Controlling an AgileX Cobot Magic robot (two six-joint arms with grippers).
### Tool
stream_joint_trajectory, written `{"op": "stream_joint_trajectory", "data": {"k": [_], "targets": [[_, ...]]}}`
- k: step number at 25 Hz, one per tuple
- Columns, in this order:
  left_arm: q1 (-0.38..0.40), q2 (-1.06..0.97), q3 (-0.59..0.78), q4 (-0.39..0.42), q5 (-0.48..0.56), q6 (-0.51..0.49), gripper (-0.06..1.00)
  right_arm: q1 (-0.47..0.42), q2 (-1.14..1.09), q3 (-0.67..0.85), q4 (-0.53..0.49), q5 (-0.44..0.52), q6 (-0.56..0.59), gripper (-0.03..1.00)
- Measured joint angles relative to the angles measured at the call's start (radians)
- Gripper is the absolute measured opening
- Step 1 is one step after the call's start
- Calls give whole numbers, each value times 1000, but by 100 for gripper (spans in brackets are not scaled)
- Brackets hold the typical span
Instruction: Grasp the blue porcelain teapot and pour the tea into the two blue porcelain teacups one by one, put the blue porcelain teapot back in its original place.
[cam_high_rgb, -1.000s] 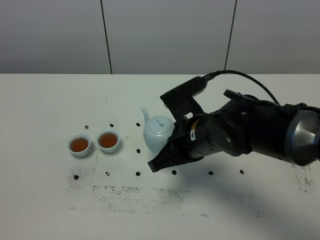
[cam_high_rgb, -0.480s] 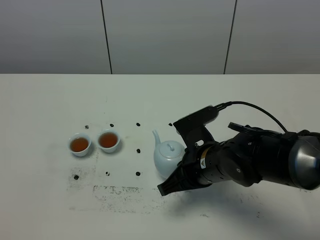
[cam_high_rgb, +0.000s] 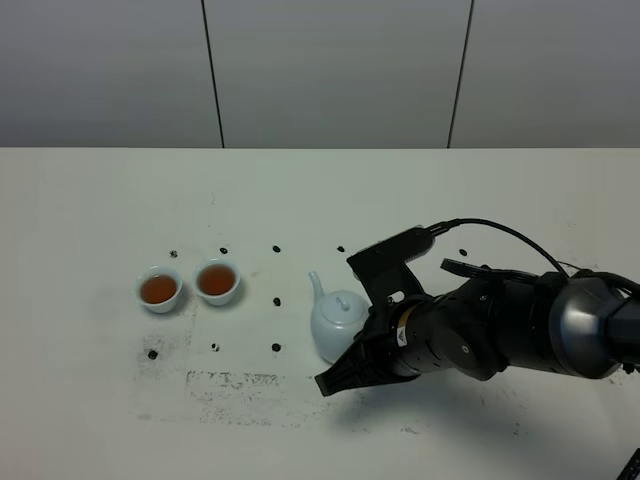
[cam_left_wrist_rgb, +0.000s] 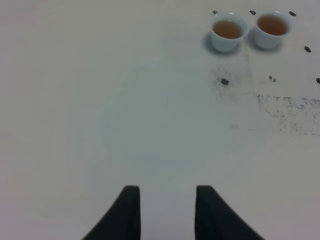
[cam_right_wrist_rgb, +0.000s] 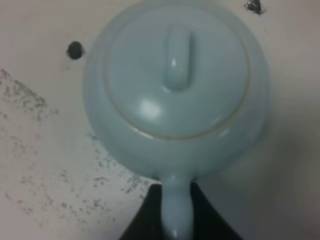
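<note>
The blue porcelain teapot (cam_high_rgb: 336, 320) is upright, low at the table right of centre, spout pointing left; I cannot tell if it touches. In the right wrist view its lid and knob (cam_right_wrist_rgb: 177, 57) fill the frame. My right gripper (cam_high_rgb: 356, 357) is shut on the teapot's loop handle (cam_right_wrist_rgb: 176, 216), which sits between the two black fingers. The two blue porcelain teacups (cam_high_rgb: 159, 289) (cam_high_rgb: 217, 281) stand side by side to the left, each holding brown tea. They also show in the left wrist view (cam_left_wrist_rgb: 229, 31) (cam_left_wrist_rgb: 272, 27). My left gripper (cam_left_wrist_rgb: 167, 202) is open and empty, away from them.
Small black dots (cam_high_rgb: 277, 300) mark the white table between cups and teapot. A smudged grey patch (cam_high_rgb: 255, 385) lies toward the front edge. The right arm's bulky black body (cam_high_rgb: 500, 325) and cable hang over the table's right side. A panelled wall stands behind.
My right gripper has carried the teapot right and toward the front of the table, lowering it. The cups and the left gripper have not moved.
</note>
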Motion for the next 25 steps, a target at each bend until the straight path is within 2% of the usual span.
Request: {"op": "stream_joint_trajectory", "data": {"k": [25], "targets": [[0, 0, 0, 0, 0, 0, 30, -25, 4, 0, -22, -18, -1, 6]]}}
